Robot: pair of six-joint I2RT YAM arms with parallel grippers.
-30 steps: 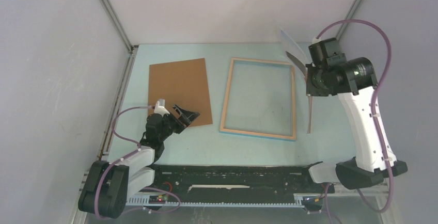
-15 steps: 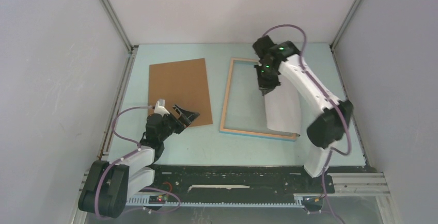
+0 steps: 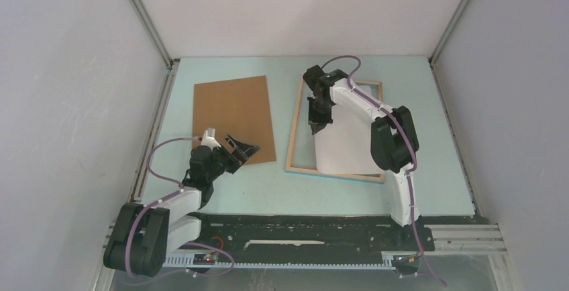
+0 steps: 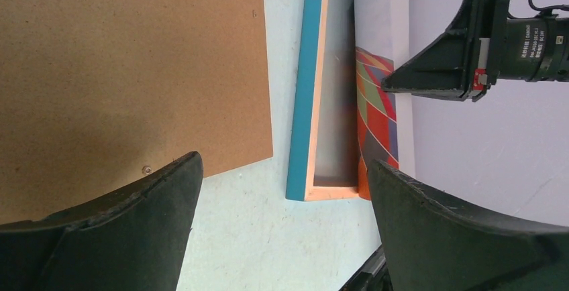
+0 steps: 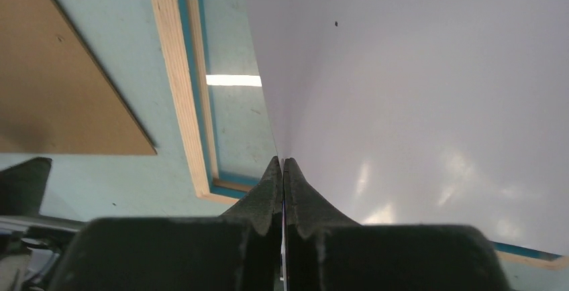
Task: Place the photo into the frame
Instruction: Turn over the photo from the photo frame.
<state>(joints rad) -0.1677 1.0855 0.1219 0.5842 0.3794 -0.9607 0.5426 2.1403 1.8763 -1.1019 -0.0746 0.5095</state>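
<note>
The frame (image 3: 293,130) lies flat with its light wood back up; its blue front edge (image 4: 305,103) shows in the left wrist view. My right gripper (image 3: 315,121) is shut on the left edge of the photo (image 3: 345,149), whose white back faces up over the frame's right part. That held edge is raised, so the left wrist view catches the orange and red print (image 4: 376,110) underneath. In the right wrist view the jaws (image 5: 282,160) pinch the sheet (image 5: 416,103) above the frame's rail (image 5: 178,90). My left gripper (image 3: 245,151) is open and empty.
A plain brown backing board (image 3: 233,118) lies left of the frame, and the left gripper (image 4: 283,163) hovers by its near right corner (image 4: 121,70). Grey walls enclose the pale blue table on three sides. A black rail runs along the near edge.
The right arm has swung from the table's right side leftward over the frame, carrying the photo, which has gone from hanging upright to lying back-up across the frame. The left arm has not moved.
</note>
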